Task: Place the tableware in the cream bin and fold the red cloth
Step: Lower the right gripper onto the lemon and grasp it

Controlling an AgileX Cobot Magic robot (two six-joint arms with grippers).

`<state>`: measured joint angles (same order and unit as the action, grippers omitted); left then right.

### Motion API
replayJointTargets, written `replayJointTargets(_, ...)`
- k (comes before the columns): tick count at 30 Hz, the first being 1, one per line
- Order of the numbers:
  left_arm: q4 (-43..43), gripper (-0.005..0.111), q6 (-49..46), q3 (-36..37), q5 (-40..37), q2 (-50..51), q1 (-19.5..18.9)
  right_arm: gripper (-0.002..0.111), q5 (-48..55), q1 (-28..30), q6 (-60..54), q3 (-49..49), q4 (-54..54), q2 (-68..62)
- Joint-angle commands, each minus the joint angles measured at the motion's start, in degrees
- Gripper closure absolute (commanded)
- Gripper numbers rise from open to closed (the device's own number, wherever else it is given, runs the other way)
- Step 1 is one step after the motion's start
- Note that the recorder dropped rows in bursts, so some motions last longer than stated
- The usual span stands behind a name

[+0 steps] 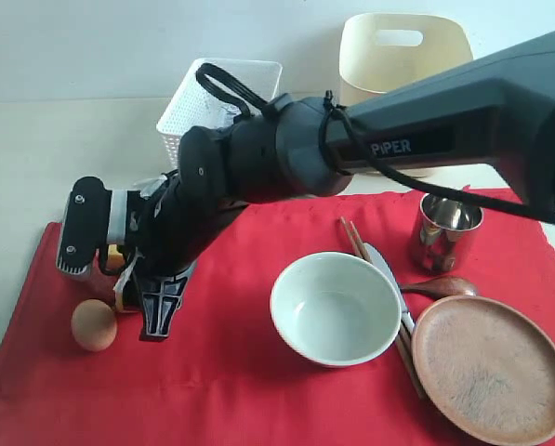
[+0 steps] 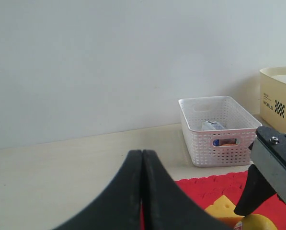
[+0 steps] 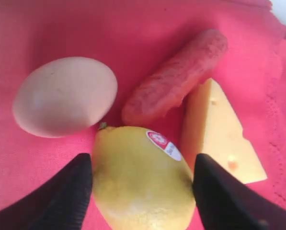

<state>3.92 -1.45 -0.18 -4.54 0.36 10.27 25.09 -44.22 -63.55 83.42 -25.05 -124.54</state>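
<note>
Judging progress near zero: bowl (image 1: 335, 308), cup (image 1: 444, 232) and plate (image 1: 491, 367) sit on the unfolded red cloth (image 1: 231, 372), cream bin (image 1: 403, 56) probably empty, right gripper (image 3: 140, 165) clamps the lemon (image 3: 143, 196), left gripper (image 2: 142, 158) pinched shut on nothing.

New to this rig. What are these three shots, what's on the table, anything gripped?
Two-armed robot, a pincer gripper on each arm. One picture views the table from outside; the other two come from wrist cameras. On the bright red cloth: pale grey-green ceramic bowl, shiny steel cup, round brown plate, wooden chopsticks, dark wooden spoon, metal knife, tan egg, reddish sausage, yellow cheese wedge, yellow lemon. Behind: tall cream bin, white perforated basket. Left gripper is shut, empty. Right gripper straddles the lemon; whether it pinches, I cannot tell.
</note>
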Motion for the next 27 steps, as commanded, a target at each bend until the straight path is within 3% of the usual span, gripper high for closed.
replayJointTargets(1, 0.0, 0.106, 0.0, 0.2, -0.1, -0.4, 0.3, 0.05, 0.1, -0.1, -1.1, -0.2, 0.1, -1.6)
replayJointTargets(27, 0.0, 0.106, 0.1, 0.2, -0.1, -0.4, 0.3, 0.05, 9.4, -0.1, -2.9, -0.2, 5.7, -0.4)
